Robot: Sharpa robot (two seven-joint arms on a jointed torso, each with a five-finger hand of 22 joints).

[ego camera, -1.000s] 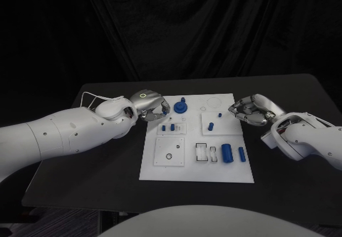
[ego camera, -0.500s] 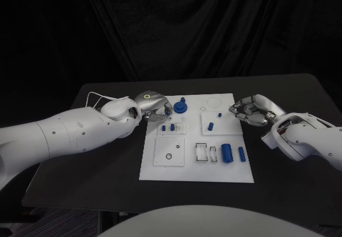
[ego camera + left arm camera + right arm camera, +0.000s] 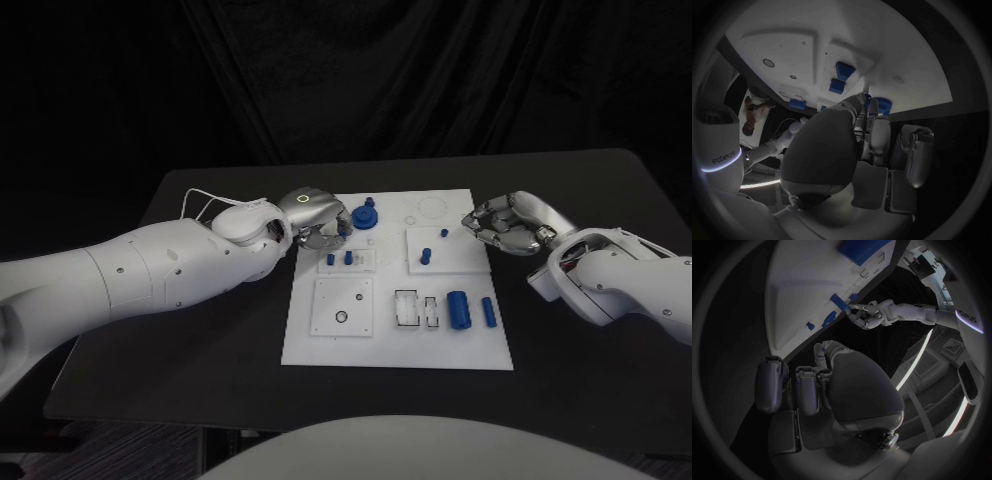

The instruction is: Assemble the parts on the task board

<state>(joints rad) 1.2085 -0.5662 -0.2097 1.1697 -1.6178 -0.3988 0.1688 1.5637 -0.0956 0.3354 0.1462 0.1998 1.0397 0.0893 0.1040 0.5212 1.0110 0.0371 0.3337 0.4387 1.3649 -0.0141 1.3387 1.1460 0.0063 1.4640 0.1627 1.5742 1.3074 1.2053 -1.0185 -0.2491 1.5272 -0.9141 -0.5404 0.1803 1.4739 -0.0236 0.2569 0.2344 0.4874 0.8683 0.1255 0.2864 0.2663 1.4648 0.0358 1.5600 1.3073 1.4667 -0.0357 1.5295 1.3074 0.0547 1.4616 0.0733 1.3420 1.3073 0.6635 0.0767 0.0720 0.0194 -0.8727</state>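
**Silver fingers close in on the blue knob**

Silver and curled, the left hand [image 3: 317,220] sits at the far-left corner of the task board [image 3: 329,350], its fingertips [image 3: 865,102] gathered beside the blue knob part [image 3: 365,216] that stands upright there. Whether they actually pinch it, or only touch it, cannot be told. The right hand [image 3: 508,223] hangs at the board's right edge with fingers curled in and nothing in them.

Judging by its look, the knob is rigid moulded plastic: light, stiff and fairly smooth, so it could slip under a loose grip. Taking it by the narrow upper stem, from opposite sides, seems safest.

Just beside the left hand, 2 small blue pegs [image 3: 339,259] stand in a raised white block and would be easy to knock on the way out. Further off, a blue cylinder [image 3: 459,309] and a slimmer blue bar [image 3: 489,311] lie near the board's near-right corner, well apart from both hands.
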